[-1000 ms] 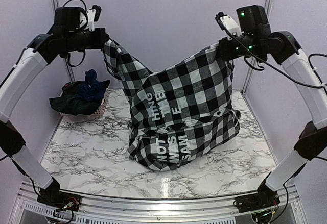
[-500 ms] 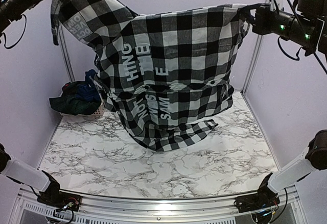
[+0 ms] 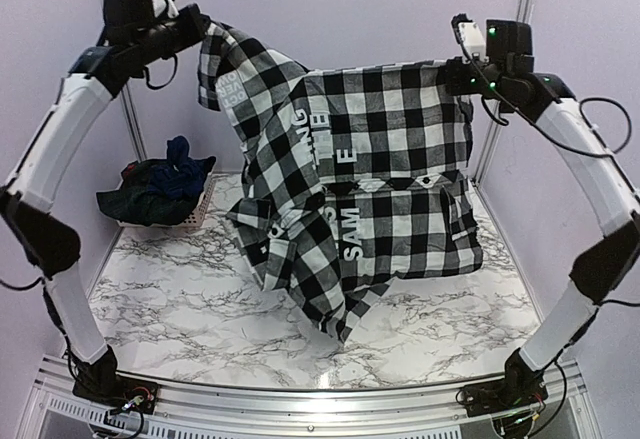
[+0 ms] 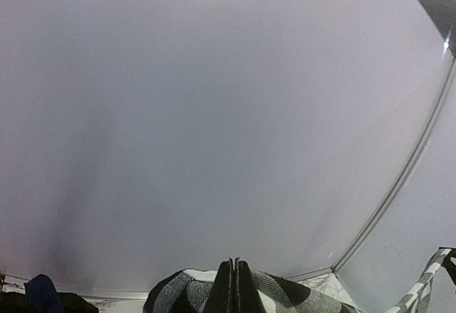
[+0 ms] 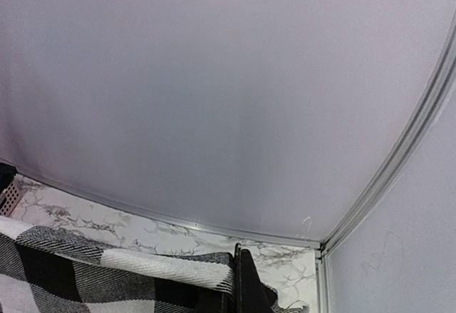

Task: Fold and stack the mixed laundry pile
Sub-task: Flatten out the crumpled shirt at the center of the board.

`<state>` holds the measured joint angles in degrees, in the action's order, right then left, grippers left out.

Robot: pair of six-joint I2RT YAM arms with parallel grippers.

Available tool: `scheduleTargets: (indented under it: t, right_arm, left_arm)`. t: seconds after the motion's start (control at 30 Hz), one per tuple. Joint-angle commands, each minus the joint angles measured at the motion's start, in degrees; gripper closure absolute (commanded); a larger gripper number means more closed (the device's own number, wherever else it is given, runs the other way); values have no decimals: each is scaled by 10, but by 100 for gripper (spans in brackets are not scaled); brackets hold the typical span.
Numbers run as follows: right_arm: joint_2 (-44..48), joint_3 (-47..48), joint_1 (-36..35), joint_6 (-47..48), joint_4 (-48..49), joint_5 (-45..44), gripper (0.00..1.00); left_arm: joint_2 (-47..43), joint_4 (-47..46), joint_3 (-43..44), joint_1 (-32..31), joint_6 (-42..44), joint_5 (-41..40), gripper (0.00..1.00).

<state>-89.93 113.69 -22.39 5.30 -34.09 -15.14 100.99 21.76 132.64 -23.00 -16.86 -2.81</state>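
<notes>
A black-and-white large-check shirt (image 3: 385,174) with white lettering hangs spread in the air between my two arms, its lower end dangling just above the marble table (image 3: 200,299). High at the back left, my left gripper (image 3: 200,31) is shut on one upper corner. My right gripper (image 3: 457,71) is shut on the opposite upper corner at the back right. The left wrist view shows the shut fingers (image 4: 234,264) with check cloth (image 4: 292,297) draped around them. Check cloth (image 5: 107,270) also hangs from the shut right fingers (image 5: 237,252). The rest of the laundry pile, a navy blue garment (image 3: 180,151) and a dark plaid one (image 3: 145,202), lies heaped at the back left.
The dark garments rest on a small pink basket (image 3: 197,215) against the left wall. Pale walls with metal corner posts (image 3: 120,109) close in the back and sides. The table's metal rail (image 3: 320,394) with both arm bases runs along the near edge.
The shirt has been lifted off the table and stretched wider between the arms. Both grippers swung up high half a second ago and have come back down a little since.
</notes>
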Motion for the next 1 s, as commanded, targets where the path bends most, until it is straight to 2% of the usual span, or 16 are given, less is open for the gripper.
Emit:
scheduleTargets:
  t: [0.0, 0.07, 0.13, 0.23, 0.33, 0.4, 0.47, 0.6, 0.7, 0.73, 0.77, 0.8, 0.83, 0.87, 0.9, 0.97]
  right_arm:
    - [-105, 127, 72, -47, 56, 95, 100]
    - [-172, 254, 96, -63, 33, 125, 100]
    - [-215, 353, 119, -87, 40, 155, 100]
    - [-181, 324, 142, -133, 140, 243, 100]
    - [-99, 231, 141, -150, 236, 325, 100]
    - [-63, 187, 141, -143, 223, 360, 100]
    - [-18, 107, 138, -130, 189, 381, 100]
    - [117, -191, 115, -114, 150, 392, 100]
    - [220, -365, 84, -127, 99, 401, 99]
    - [257, -412, 71, -143, 81, 389, 92]
    - [294, -452, 62, -163, 63, 384, 79]
    - [332, -487, 60, -182, 48, 379, 68]
    - [366, -512, 59, -203, 34, 372, 51]
    - [398, -531, 60, -217, 21, 368, 30]
    - [422, -540, 60, -221, 7, 361, 8]
    - [443, -545, 60, -214, -11, 361, 2]
  left_arm:
    - [104, -80, 100, 57, -100, 2, 100]
    - [135, -128, 134, 84, -178, 61, 100]
    - [134, -219, 133, 101, -212, 98, 100]
    - [106, -258, 134, 105, -192, 115, 100]
    - [56, -221, 106, 108, -142, 155, 100]
    - [-25, -201, 0, 106, -110, 190, 100]
    - [-121, -204, -158, 101, -67, 208, 100]
    - [-293, -165, -464, 95, -7, 231, 100]
    - [-412, -70, -621, 84, 37, 220, 100]
    - [-451, -39, -661, 82, 47, 209, 100]
    - [-491, -11, -695, 82, 56, 207, 96]
    - [-528, 17, -725, 81, 63, 212, 75]
    - [-560, 44, -749, 80, 62, 212, 44]
    - [-591, 66, -782, 80, 59, 211, 20]
    - [-617, 83, -803, 80, 52, 210, 8]
    - [-660, 103, -827, 79, 34, 201, 1]
